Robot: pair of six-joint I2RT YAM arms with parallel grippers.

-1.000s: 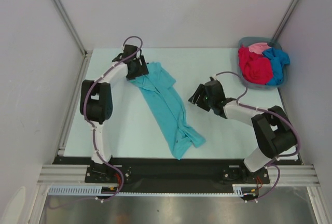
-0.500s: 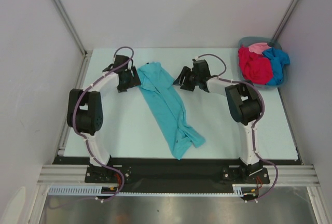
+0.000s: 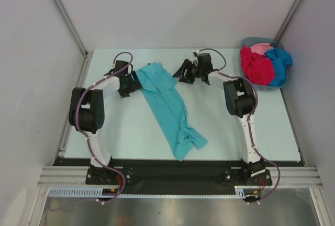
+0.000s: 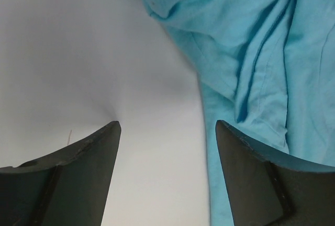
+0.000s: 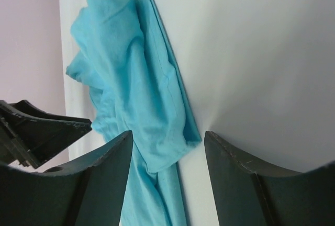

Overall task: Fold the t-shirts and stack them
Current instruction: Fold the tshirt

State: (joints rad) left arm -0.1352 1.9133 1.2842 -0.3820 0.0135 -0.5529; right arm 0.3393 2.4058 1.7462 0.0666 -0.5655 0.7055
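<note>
Lying as a twisted diagonal strip on the table (image 3: pixel 131 132), the teal t-shirt (image 3: pixel 168 105) is pushing its far, bunched end into the gap between the two arms. The left gripper (image 3: pixel 137 82) is hovering with the cloth just ahead and to its right, and in the left wrist view the shirt edge (image 4: pixel 251 53) is passing under its right-hand finger. The right gripper (image 3: pixel 179 74) is facing it from the other side, with a fold of the shirt (image 5: pixel 131 79) running out from between its fingers and ahead to its left. Both are standing with jaws wide apart, gripping nothing. Risk, as I am judging it: the cloth here is creased in several layers, so a close may be taking a mid-fold pinch instead of a single edge, leaving the shirt bundled when spread. A finger landing on top of the fabric may be shoving it along rather than catching it. The two sets of fingers are also pointing at each other at close quarters and may be colliding. Collar, sleeves and hem are not telling apart. Height above the table is unclear. Well off to the right gripper's rear, the basket (image 3: pixel 257 87) is holding a red tee (image 3: pixel 256 65), pink tee (image 3: pixel 260 48) and blue tee (image 3: pixel 279 58); anything beneath them is hidden.
</note>
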